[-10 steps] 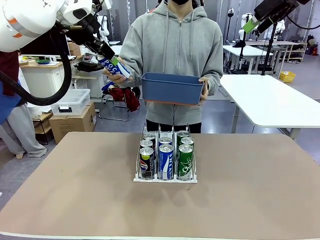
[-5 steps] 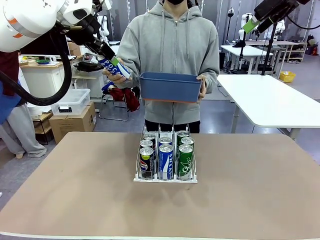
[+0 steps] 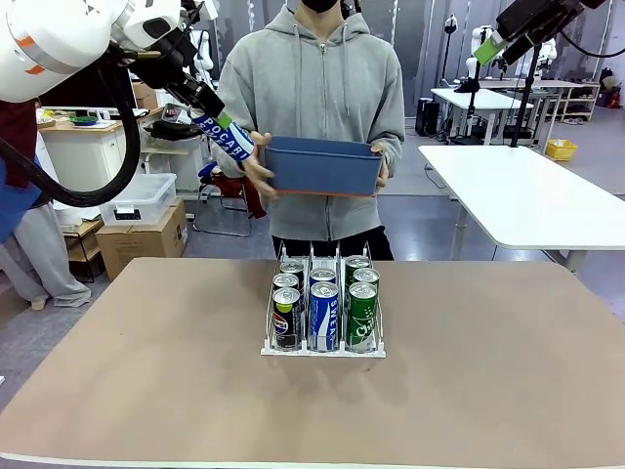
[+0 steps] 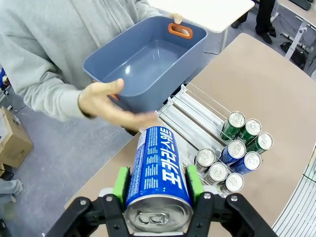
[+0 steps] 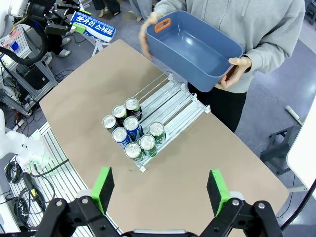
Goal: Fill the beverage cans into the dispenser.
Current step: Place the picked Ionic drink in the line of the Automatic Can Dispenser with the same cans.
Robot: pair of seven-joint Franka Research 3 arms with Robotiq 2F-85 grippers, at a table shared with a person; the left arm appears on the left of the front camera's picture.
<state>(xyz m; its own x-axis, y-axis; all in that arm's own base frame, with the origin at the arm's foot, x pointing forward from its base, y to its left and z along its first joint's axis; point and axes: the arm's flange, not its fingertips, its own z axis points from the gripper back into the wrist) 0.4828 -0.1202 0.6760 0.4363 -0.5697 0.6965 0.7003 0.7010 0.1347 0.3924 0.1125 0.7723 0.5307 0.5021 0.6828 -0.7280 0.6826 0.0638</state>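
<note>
My left gripper (image 3: 221, 123) is high at the upper left, shut on a blue-and-white Pocari Sweat can (image 3: 228, 138) (image 4: 157, 169) (image 5: 93, 26), tilted, beside the person's hand (image 3: 258, 172). The clear dispenser (image 3: 323, 342) (image 5: 170, 104) stands mid-table with several cans at its front: black Pepsi (image 3: 286, 319) in the left lane, Pocari (image 3: 323, 316) in the middle, green (image 3: 362, 315) on the right. Its rear lanes (image 4: 190, 106) are bare. My right gripper (image 5: 161, 187) hangs open high above the table, and it appears at the top right in the front view (image 3: 491, 47).
The person holds an empty blue plastic bin (image 3: 323, 166) (image 4: 143, 61) (image 5: 192, 47) with both hands above the table's far edge. The brown table (image 3: 146, 381) has free room around the dispenser. A white table (image 3: 532, 195) stands at the back right.
The person's hand has let go of the Pocari can and moved back to the blue bin. The bin has shifted slightly left. Both arms stay still.
</note>
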